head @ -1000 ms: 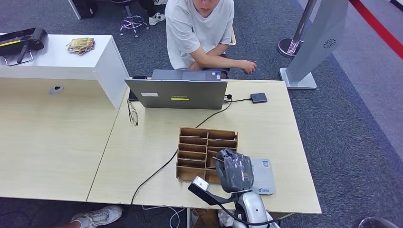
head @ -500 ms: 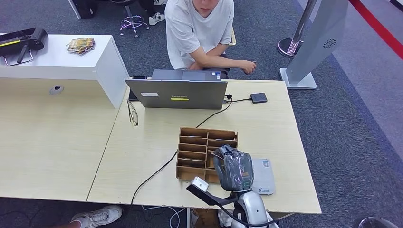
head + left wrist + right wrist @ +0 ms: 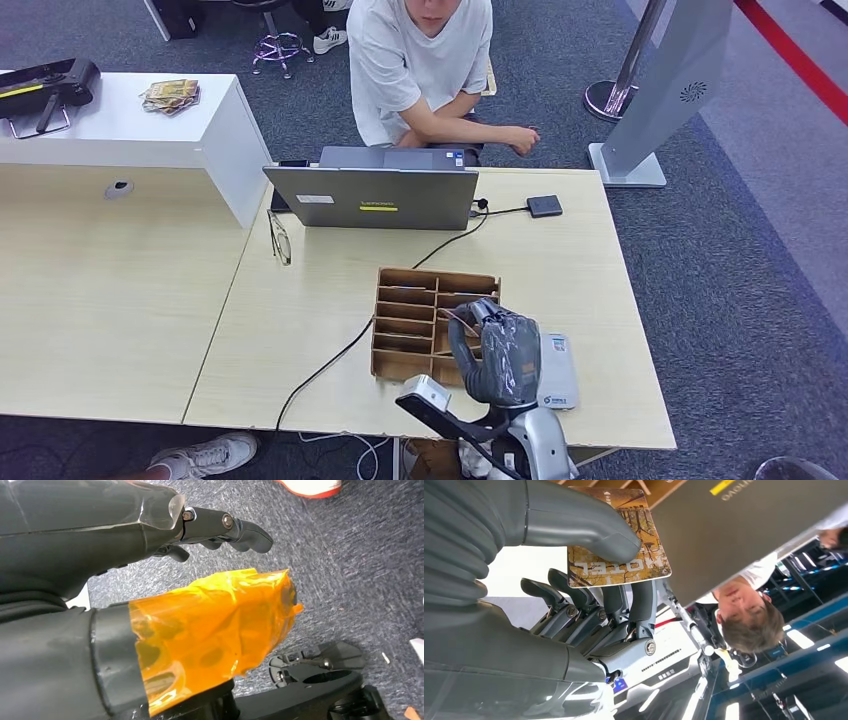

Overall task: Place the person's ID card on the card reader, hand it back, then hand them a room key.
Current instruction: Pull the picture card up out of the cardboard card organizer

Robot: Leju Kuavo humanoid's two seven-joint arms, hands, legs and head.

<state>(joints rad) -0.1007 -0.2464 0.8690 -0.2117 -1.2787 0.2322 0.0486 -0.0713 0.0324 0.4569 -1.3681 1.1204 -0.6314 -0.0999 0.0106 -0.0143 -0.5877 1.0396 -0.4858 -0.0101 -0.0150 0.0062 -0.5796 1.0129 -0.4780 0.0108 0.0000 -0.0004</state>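
My right hand hovers over the near right corner of the wooden slotted organizer. In the right wrist view this hand pinches a brown room key card printed HOTEL between thumb and fingers. A flat grey-white card reader lies on the table just right of the hand, partly hidden by it. The person in a white shirt sits behind the desk, one hand resting at its far edge. My left hand hangs over the carpet, fingers stretched out, holding nothing.
A grey laptop stands at the far side, cabled to a small black box. Glasses lie left of it. A black cable runs across the table to its front edge. A white cabinet stands at the left.
My right hand has turned and shifted slightly right, lifting away from the organizer with the key card in it. The person has not moved.
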